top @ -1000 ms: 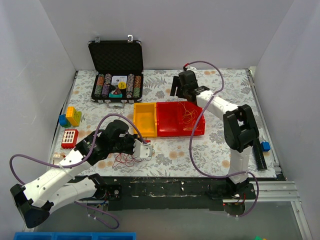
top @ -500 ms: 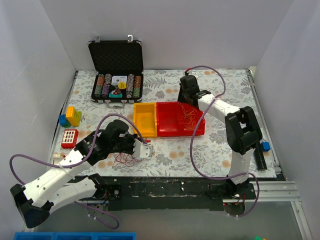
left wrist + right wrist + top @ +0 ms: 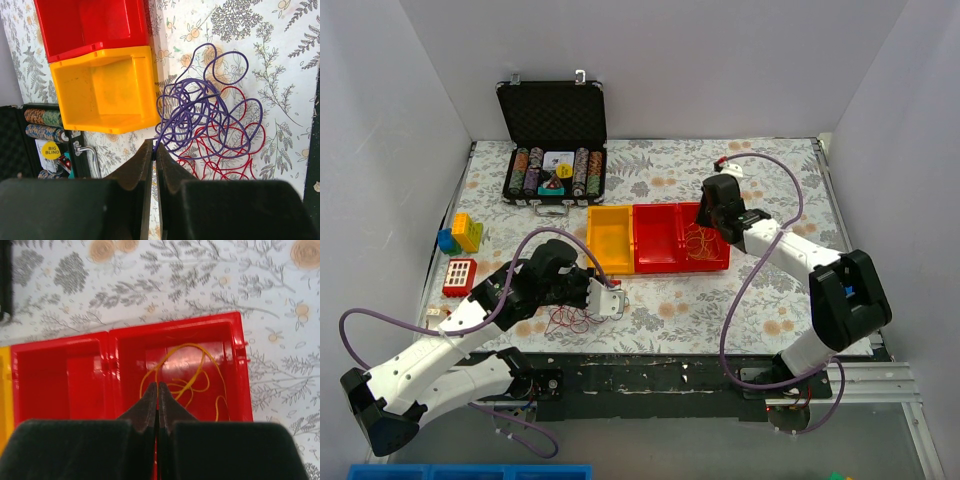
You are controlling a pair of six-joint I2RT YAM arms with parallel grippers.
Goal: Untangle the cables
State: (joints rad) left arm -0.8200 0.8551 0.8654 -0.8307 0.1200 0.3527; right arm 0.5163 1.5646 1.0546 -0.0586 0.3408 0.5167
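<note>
Sole legible text: "BIG BLIND", black letters on yellow round button (image 3: pixel 51 150) in chip case (image 3: pixel 9 145).

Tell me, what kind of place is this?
Probably a robot testing booth, not a home: two robot arms bolted to a table, plain white walls around it, and practice props like a poker chip case, toy bricks and tangled cables.

Two robot arms, the left arm (image 3: pixel 430 360) and the right arm (image 3: pixel 785 245), have smooth white shells broken up by bulky black joint housings. A thick lilac cable (image 3: pixel 722 340) trails in a loose loop from behind each end effector back along its arm. The fingers (image 3: pixel 132 172) of the left end effector (image 3: pixel 154 150) and of the right end effector (image 3: pixel 156 390) are matte black wedges tapering to thin tips.
</note>
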